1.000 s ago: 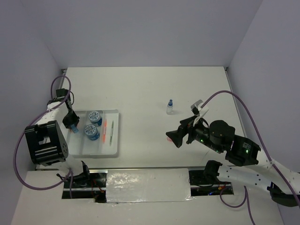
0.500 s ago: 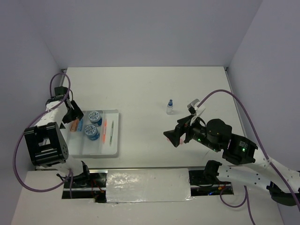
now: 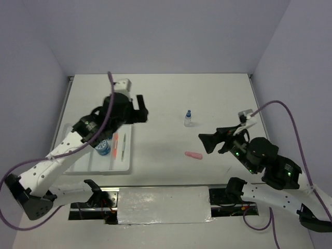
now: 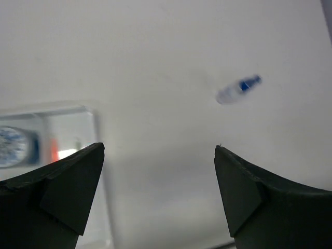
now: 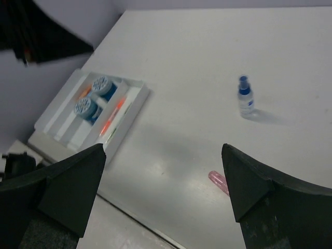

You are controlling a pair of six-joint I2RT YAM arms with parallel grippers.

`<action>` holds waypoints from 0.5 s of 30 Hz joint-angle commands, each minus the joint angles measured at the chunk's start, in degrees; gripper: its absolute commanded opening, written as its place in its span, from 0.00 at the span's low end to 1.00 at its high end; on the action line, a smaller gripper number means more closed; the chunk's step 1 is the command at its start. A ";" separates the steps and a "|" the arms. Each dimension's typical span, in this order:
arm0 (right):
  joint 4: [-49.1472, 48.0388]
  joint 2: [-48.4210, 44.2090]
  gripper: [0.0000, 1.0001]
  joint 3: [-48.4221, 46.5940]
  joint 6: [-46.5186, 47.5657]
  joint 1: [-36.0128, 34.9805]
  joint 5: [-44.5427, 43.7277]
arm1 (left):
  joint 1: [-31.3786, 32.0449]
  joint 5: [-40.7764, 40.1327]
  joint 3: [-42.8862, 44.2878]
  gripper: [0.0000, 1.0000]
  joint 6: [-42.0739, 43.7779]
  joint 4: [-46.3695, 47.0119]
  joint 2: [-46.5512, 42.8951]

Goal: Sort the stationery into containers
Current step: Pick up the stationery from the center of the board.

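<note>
The white divided tray [image 3: 88, 162] lies at the near left. In it are two blue-and-white pots [image 5: 101, 84], an orange pen [image 3: 115, 141], a green pen [image 3: 123, 148] and a short orange marker [image 5: 83, 93]. The clear blue-capped bottle [image 3: 188, 119] stands upright mid-table. A pink eraser [image 3: 193, 155] lies flat in front of it. My left gripper [image 3: 139, 110] hangs open and empty above the table just beyond the tray's far right corner, its arm crossing over the tray. To the right of the eraser and above the table, my right gripper [image 3: 204, 141] is open and empty.
The left arm [image 3: 78, 140] covers part of the tray from above. In the left wrist view the bottle [image 4: 238, 89] is a blurred streak ahead and the tray's corner [image 4: 78, 111] is at the left. Walls close the table's far and side edges.
My left gripper opened at the tray's left side, then swung up and right toward the table's middle. My right gripper drew back to the right, uncovering the pink eraser.
</note>
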State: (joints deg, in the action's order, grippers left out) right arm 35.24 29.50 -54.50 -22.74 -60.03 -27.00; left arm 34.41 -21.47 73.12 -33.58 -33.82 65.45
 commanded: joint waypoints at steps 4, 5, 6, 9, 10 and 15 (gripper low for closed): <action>9.84 -6.20 1.00 -7.37 -1.72 0.44 -12.30 | 28.40 -11.37 2.08 0.99 -20.06 -0.53 19.05; 10.71 -6.38 1.00 -8.16 -1.08 0.35 -11.76 | 30.08 -14.27 3.94 0.99 -23.25 -2.02 21.19; 11.77 -6.64 1.00 -8.17 -0.12 0.35 -11.06 | 31.84 -15.43 5.52 0.99 -26.41 -3.95 23.21; 15.18 -4.28 1.00 -5.97 -0.35 0.35 -9.56 | 32.12 -19.46 8.79 0.99 -36.97 -12.04 25.09; 15.99 -2.62 1.00 -5.27 -1.68 0.44 -7.82 | 31.86 -20.61 7.92 0.99 -39.08 -13.27 24.12; 11.63 12.41 1.00 2.37 -2.33 4.90 2.71 | 27.99 -22.90 7.21 0.99 -39.80 -20.21 17.37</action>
State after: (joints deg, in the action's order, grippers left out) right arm 46.70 33.19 -56.47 -25.61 -58.04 -31.83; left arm 64.40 -37.54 78.02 -67.46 -46.39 89.12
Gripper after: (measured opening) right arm 0.997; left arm 0.993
